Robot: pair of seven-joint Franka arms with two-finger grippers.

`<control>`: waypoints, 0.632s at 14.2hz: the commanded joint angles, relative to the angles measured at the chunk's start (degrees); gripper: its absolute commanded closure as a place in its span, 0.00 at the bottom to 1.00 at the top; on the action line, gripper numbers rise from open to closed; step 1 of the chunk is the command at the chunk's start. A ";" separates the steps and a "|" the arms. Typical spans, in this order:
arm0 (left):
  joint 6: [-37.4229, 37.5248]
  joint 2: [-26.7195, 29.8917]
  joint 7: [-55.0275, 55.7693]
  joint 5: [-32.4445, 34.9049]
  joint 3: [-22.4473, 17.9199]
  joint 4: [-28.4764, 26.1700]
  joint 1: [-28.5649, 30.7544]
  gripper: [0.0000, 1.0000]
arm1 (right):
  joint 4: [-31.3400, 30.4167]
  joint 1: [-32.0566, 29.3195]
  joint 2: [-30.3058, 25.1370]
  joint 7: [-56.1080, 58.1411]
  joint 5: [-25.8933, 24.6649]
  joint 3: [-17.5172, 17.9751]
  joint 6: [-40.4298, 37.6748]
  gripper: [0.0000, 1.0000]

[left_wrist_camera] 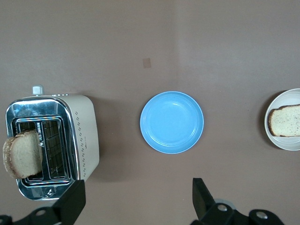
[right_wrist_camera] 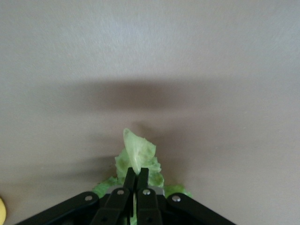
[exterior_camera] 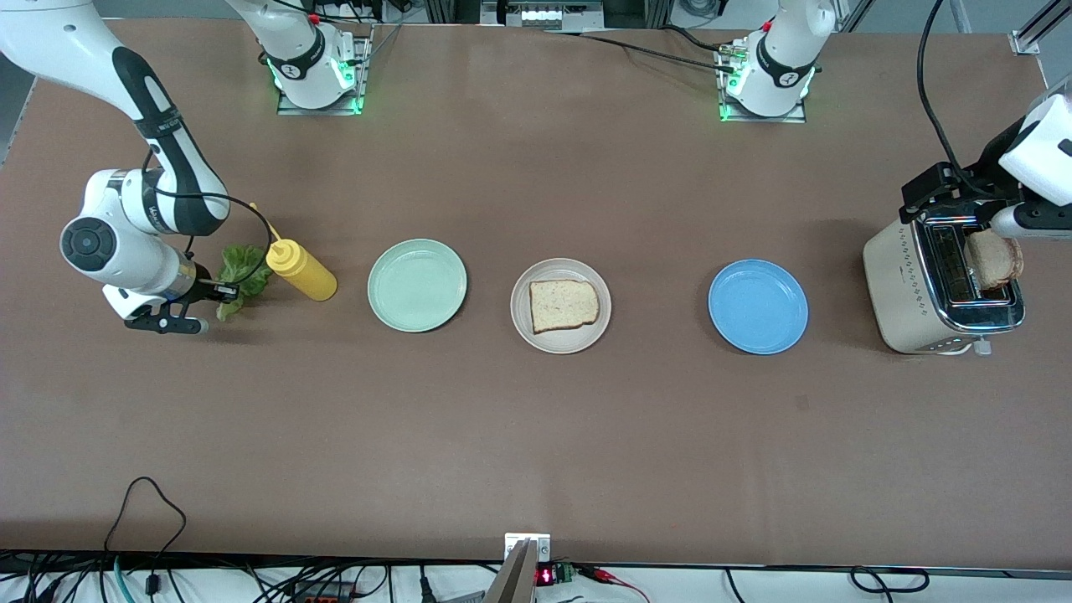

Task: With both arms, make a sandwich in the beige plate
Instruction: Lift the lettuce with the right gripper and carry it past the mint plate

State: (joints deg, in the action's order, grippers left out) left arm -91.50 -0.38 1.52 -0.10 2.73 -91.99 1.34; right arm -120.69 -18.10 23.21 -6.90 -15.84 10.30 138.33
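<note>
The beige plate sits mid-table with one bread slice on it; the left wrist view also shows the plate and slice. A second bread slice stands out of the toaster at the left arm's end. My left gripper hangs open and empty above the table beside the toaster. At the right arm's end, my right gripper is low at the table, shut on the edge of the green lettuce leaf. The right wrist view shows the gripper pinching the leaf.
A yellow squeeze bottle lies right beside the lettuce. A mint-green plate sits between that bottle and the beige plate. A blue plate lies between the beige plate and the toaster.
</note>
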 commanded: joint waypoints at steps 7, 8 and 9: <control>-0.61 0.90 -0.38 0.10 0.09 -1.00 -0.10 0.00 | 1.68 -1.24 -14.15 8.30 0.81 0.33 -16.06 1.00; -0.61 0.90 -0.38 0.10 0.09 -1.00 -0.10 0.00 | 2.21 -1.24 -15.38 9.61 2.64 0.33 -18.16 1.00; -0.61 0.99 -0.38 0.10 0.09 -0.91 -0.10 0.00 | 3.43 -0.98 -16.44 11.02 5.35 0.33 -20.80 1.00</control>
State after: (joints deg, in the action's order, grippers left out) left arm -91.50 -0.38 1.52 -0.10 2.74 -91.99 1.31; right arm -118.35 -18.89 9.39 1.23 -14.06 10.22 121.86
